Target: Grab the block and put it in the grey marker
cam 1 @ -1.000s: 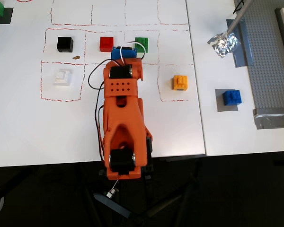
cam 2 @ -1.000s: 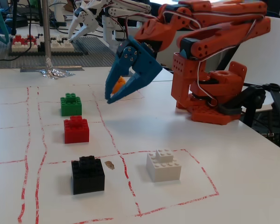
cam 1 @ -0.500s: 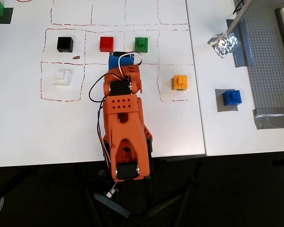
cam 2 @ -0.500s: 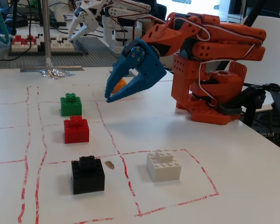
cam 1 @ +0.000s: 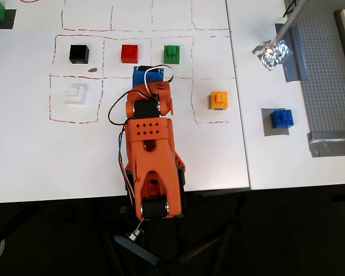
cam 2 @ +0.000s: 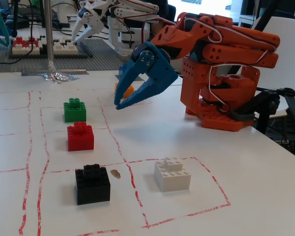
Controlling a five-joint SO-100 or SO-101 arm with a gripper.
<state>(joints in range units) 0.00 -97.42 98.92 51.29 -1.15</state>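
The blue block (cam 1: 282,119) sits upright on the grey marker (cam 1: 266,130), a dark-grey tape square at the right of the overhead view, beside the white sheet. My blue gripper (cam 1: 148,73) is over the middle of the sheet, far to the left of the block, and apart from it. In the fixed view the gripper (cam 2: 119,94) hangs above the table with its jaws shut and nothing between them. A bit of blue just behind the gripper in the fixed view (cam 2: 122,68) may be the block.
On the sheet are a green block (cam 1: 172,54), a red block (cam 1: 129,53), a black block (cam 1: 79,54), a white block (cam 1: 76,94) and an orange-yellow block (cam 1: 219,100). Crumpled foil (cam 1: 272,53) and a grey studded baseplate (cam 1: 328,75) lie at the right.
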